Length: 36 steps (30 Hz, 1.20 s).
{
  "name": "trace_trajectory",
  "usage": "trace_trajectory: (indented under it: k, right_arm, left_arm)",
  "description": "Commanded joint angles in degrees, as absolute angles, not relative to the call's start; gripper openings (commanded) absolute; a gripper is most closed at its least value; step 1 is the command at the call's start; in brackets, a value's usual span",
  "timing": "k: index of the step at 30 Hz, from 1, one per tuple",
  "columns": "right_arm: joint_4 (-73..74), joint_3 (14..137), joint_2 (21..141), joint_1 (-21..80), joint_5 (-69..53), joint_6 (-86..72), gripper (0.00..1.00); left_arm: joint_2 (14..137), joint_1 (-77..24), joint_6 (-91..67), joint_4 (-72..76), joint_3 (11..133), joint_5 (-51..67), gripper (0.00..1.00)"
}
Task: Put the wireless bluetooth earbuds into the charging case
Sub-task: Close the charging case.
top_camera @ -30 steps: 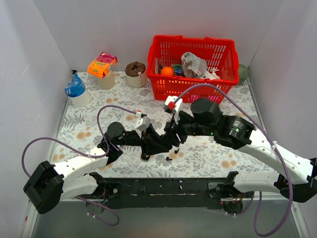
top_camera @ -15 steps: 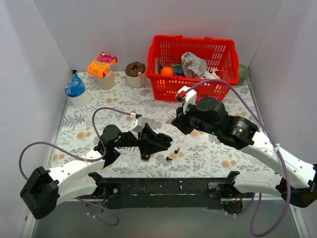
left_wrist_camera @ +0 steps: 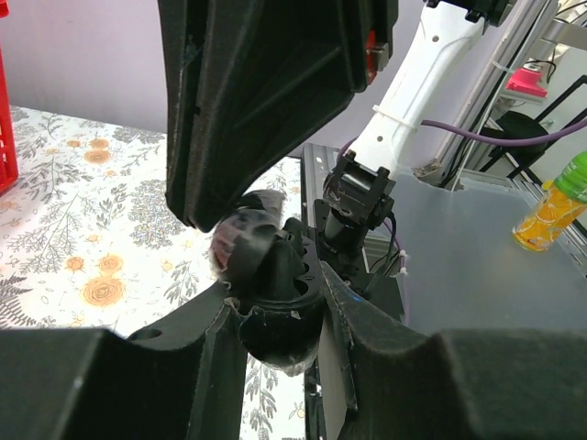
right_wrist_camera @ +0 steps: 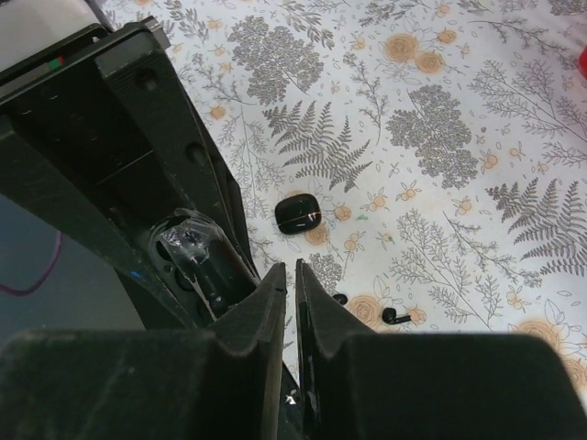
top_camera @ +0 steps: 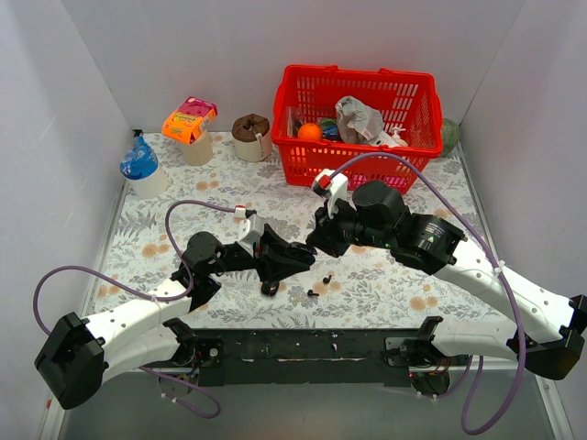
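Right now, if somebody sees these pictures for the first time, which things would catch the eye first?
Probably the bright red basket at the far edge of the flowered table. Next, the two black arms meeting mid-table: the left gripper holds an open charging case, with the right gripper close beside it. Two tiny black earbuds lie loose just nearer the bases.

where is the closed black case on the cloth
In the top view the closed black case lies near the front edge of the floral cloth, left of centre, with two loose earbuds to its right.
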<state>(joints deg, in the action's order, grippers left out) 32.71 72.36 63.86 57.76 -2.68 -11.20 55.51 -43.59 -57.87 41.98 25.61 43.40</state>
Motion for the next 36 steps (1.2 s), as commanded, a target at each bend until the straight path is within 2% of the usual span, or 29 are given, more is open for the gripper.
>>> trace_trajectory:
  k: [1,8,11,21,25,28,30,35,36]
  right_arm:
    - [29.5,72.5,62.9,57.8,-6.9,-11.1,0.16]
    - [29.8,71.7,62.0,57.8,-5.7,-11.2,0.18]
    - [29.3,70.7,60.6,57.7,-1.6,-12.0,0.24]
    - [26.8,68.9,60.6,58.3,-12.8,-9.8,0.27]
    - [27.9,69.5,60.7,58.3,-12.3,-9.5,0.27]
    - [27.2,68.9,59.2,58.3,-5.9,-11.1,0.37]
    - [26.2,68.6,57.0,58.3,-4.3,-11.4,0.49]
    - [28.5,71.0,58.8,58.3,-9.8,-9.2,0.64]
    - [28.7,70.9,59.1,58.3,-10.4,-8.7,0.64]
  left_arm:
    - [54.3,-43.5,-56.7,41.7,25.0,41.3,0.0]
    - [54.8,-43.6,-56.5,42.0,25.0,40.7,0.0]
    - [54.8,-43.5,-56.8,41.9,25.0,40.4,0.0]
    - [54.7,-43.5,-56.6,41.3,25.1,38.2,0.0]
    - [55.1,-43.5,-57.0,41.7,25.5,38.2,0.0]
    - [55.2,-43.5,-57.2,41.3,25.6,38.5,0.0]
    - [54.8,-43.5,-57.2,41.0,25.3,38.9,0.0]
    - [53.5,-43.5,-57.5,41.0,24.3,40.3,0.0]
    - [53.4,-43.5,-57.6,41.0,24.3,40.4,0.0]
